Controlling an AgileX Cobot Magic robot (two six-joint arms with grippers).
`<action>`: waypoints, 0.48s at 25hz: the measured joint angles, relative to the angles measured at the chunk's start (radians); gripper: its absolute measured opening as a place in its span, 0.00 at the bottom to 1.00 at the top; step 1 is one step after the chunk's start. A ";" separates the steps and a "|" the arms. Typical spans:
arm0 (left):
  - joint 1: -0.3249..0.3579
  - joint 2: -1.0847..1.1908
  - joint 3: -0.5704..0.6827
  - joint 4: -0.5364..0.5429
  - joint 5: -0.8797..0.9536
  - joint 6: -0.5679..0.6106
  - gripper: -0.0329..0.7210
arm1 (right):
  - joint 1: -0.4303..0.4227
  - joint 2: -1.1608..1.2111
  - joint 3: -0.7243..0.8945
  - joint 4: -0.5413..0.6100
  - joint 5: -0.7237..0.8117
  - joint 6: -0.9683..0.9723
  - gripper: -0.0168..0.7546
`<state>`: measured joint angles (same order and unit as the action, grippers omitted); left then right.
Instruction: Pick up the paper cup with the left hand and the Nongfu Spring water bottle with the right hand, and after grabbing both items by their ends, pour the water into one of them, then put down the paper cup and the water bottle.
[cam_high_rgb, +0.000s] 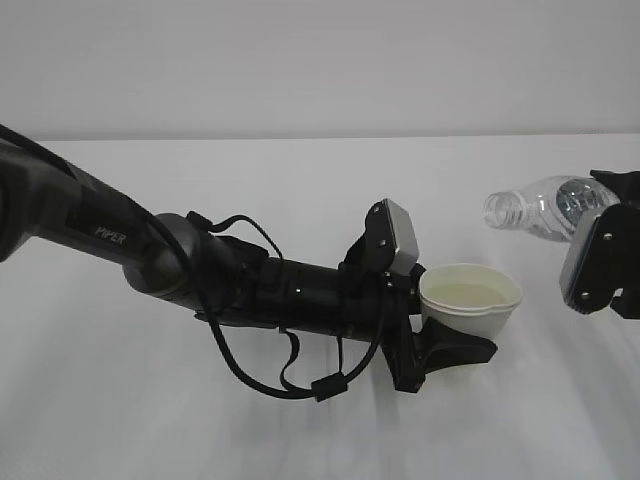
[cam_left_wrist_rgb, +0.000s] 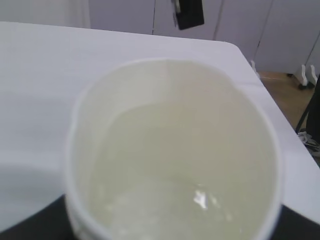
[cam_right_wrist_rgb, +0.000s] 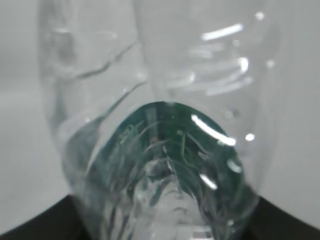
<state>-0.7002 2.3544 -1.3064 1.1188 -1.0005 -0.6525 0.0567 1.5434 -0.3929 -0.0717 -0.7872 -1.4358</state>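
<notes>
Left end effector (cam_high_rgb: 462, 345) clamped on cup (cam_high_rgb: 470, 298), water (cam_left_wrist_rgb: 180, 175) inside. Right end effector (cam_high_rgb: 612, 240) clamped on tilted, uncapped bottle (cam_high_rgb: 545, 207).

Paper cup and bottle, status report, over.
Left pincer grips paper cup, water inside. Right pincer holds bottle tipped, mouth short of cup. Nothing between.

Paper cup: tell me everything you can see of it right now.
The paper cup is small, white to cream, with a rolled rim and walls tapering to the base. It is held off the table in the left tool, roughly upright, leaning slightly. Water lies in it, partway up the walls. The tilted bottle's open mouth points toward it from the right, apart from the rim.
</notes>
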 joint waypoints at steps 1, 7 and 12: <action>0.000 0.000 0.000 0.000 0.001 0.000 0.61 | 0.000 0.000 0.000 0.000 -0.006 0.037 0.51; 0.000 0.000 0.000 -0.012 0.012 0.000 0.61 | 0.000 0.000 0.000 0.000 -0.059 0.222 0.51; 0.000 -0.006 0.000 -0.042 0.015 0.000 0.61 | 0.000 0.000 0.000 0.025 -0.102 0.391 0.51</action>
<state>-0.7002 2.3482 -1.3064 1.0763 -0.9859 -0.6525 0.0567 1.5434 -0.3929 -0.0472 -0.8891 -1.0451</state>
